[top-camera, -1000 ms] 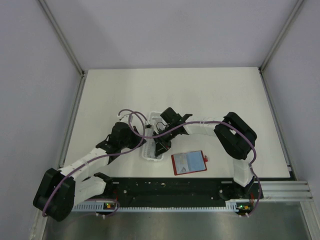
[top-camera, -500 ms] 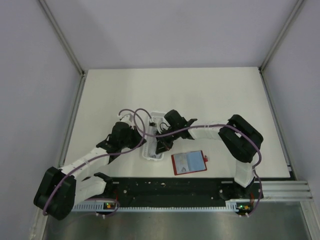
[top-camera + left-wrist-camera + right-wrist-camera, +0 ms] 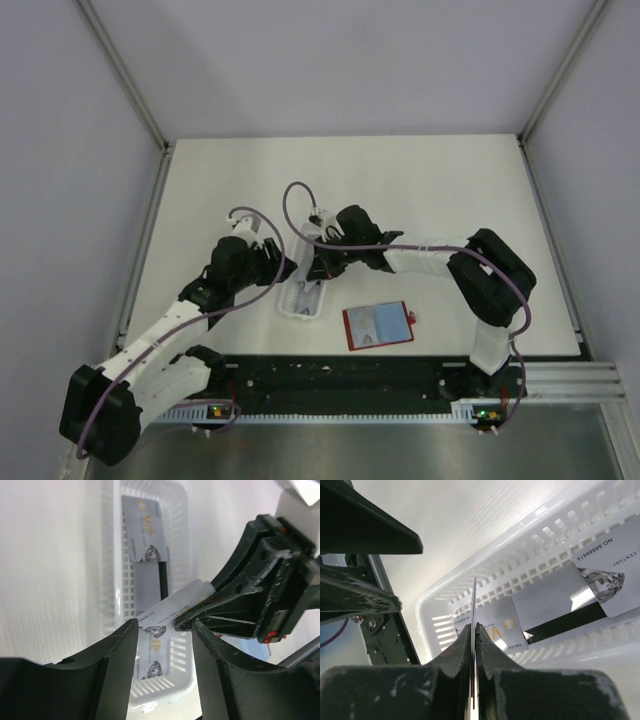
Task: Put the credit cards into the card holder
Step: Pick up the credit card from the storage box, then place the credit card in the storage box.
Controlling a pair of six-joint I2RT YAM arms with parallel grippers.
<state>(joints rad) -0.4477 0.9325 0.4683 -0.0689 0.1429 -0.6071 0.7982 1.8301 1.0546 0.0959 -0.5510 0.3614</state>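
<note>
- The left arm (image 3: 165, 335) stretches forward and to the right from its base. The left gripper (image 3: 162, 630) has its jaws parted.
- The right arm (image 3: 425, 258) is bent at the elbow, forearm pointing left. The right gripper (image 3: 474, 626) has its jaws pinched on an edge-on credit card (image 3: 474, 597).
- The two grippers face each other, close together.

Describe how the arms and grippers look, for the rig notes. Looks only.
The left arm and right arm match: white link covers between bulky black joint housings, with a loose purple cable along each. The left gripper and right gripper have black, tapered, wedge-shaped fingers. The right one's are flecked with pale scuffs, and its body carries small red marks.
</note>
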